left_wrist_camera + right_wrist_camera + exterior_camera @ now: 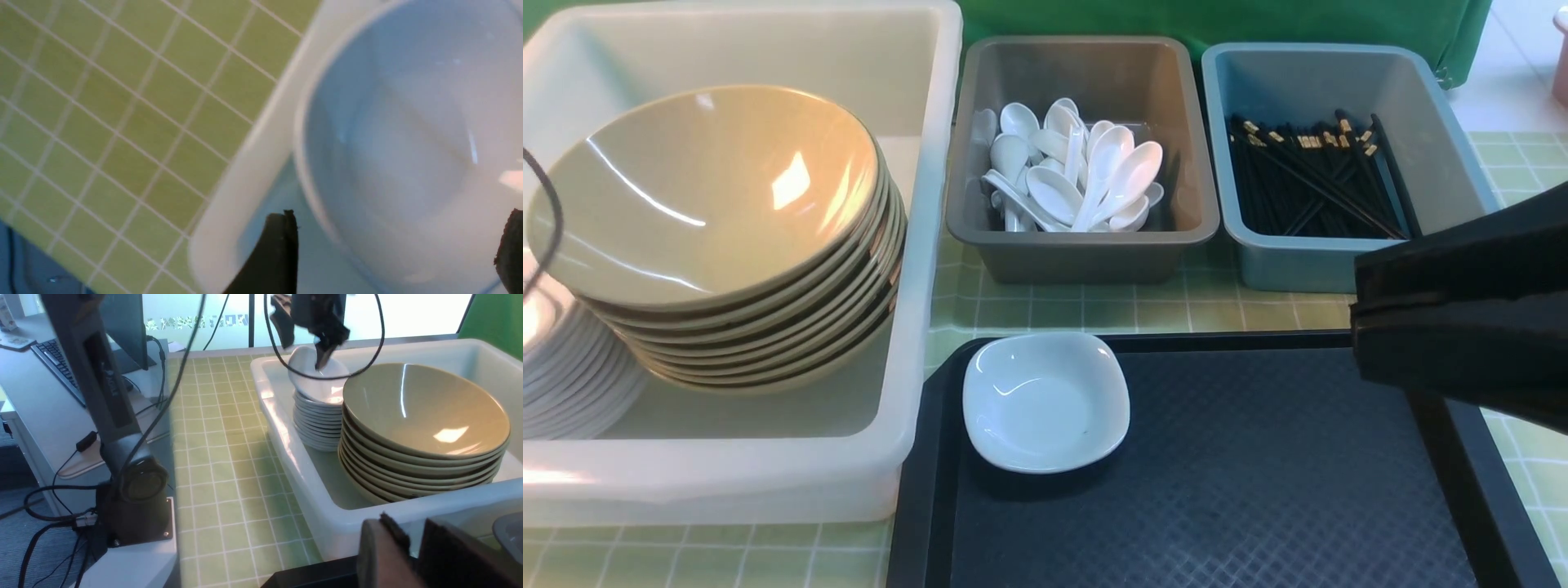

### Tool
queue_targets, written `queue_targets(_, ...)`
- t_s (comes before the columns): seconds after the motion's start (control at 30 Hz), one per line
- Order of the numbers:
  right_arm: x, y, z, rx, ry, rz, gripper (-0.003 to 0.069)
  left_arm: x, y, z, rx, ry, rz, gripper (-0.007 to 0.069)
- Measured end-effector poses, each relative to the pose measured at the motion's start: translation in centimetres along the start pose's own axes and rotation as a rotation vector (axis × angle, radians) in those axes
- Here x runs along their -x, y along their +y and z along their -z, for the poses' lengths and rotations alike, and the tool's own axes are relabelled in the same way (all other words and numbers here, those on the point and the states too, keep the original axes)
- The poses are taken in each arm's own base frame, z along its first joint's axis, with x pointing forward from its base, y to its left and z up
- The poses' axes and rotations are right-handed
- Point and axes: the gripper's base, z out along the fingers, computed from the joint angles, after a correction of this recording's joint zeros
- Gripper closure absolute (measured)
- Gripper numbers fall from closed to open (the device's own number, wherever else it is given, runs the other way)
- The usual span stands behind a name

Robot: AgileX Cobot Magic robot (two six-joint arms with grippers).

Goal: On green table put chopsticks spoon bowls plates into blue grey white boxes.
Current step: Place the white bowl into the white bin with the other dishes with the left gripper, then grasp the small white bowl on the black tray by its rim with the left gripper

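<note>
Nearly done: spoons (1070,175) lie in the grey box (1086,249), chopsticks (1311,184) in the blue box (1290,265), bowls (711,196) and stacked plates (572,384) in the white tub (727,482) at left. One plate (1045,402) sits on the black tray (1217,490), lower centre. The left claw (304,355), jaws apart, straddles the stack's tilted top plate (318,386); the right claw (1364,314), closure unclear, hangs well right of the leftover plate.
</note>
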Motion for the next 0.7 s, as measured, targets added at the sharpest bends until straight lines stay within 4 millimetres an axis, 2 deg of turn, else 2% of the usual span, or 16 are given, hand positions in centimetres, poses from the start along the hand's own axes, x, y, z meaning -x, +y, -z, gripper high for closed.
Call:
queue_targets(0.17, 0.0, 0.0, 0.0, 0.0, 0.0, 0.0, 0.0501, -1.9, 2.3, 4.9, 0.044, -0.149, 0.064, -0.0039)
queue_targets(0.27, 0.0, 0.0, 0.0, 0.001, 0.001, 0.0, 0.0496, -3.9, 2.3, 8.1, -0.082, -0.219, 0.093, -0.0037)
queue_targets(0.37, 0.0, 0.0, 0.0, 0.005, 0.003, 0.0, 0.0496, -5.9, 0.0, 10.8, -0.324, -0.261, -0.041, -0.0017)
queue_targets(0.4, 0.0, 0.0, 0.0, 0.005, 0.003, 0.0, 0.0495, -6.1, -0.2, 11.0, -0.342, -0.264, -0.057, -0.0015)
queue_targets(0.43, 0.0, 0.0, 0.0, 0.005, 0.003, 0.0, 0.0495, -7.1, -1.8, 12.1, -0.479, -0.282, -0.175, 0.0002)
queue_targets(0.47, 0.0, 0.0, 0.0, 0.005, 0.003, 0.0, 0.0495, -7.5, -2.6, 12.5, -0.539, -0.283, -0.216, 0.0011)
queue_targets(0.5, 0.0, 0.0, 0.0, 0.005, 0.003, 0.0, 0.0494, -8.6, -4.5, 13.3, -0.683, -0.288, -0.367, 0.0035)
queue_targets(0.53, 0.0, 0.0, 0.0, 0.005, 0.003, 0.0, 0.0494, -8.9, -5.0, 13.5, -0.718, -0.284, -0.387, 0.0039)
queue_targets(0.6, 0.0, 0.1, 0.0, 0.006, 0.004, 0.0, 0.0491, -10.2, -7.7, 14.3, -0.865, -0.264, -0.56, 0.0074)
queue_targets(0.7, 0.0, 0.1, 0.0, 0.006, 0.004, 0.0, 0.0489, -11.0, -10.4, 14.3, -0.932, -0.221, -0.686, 0.0096)
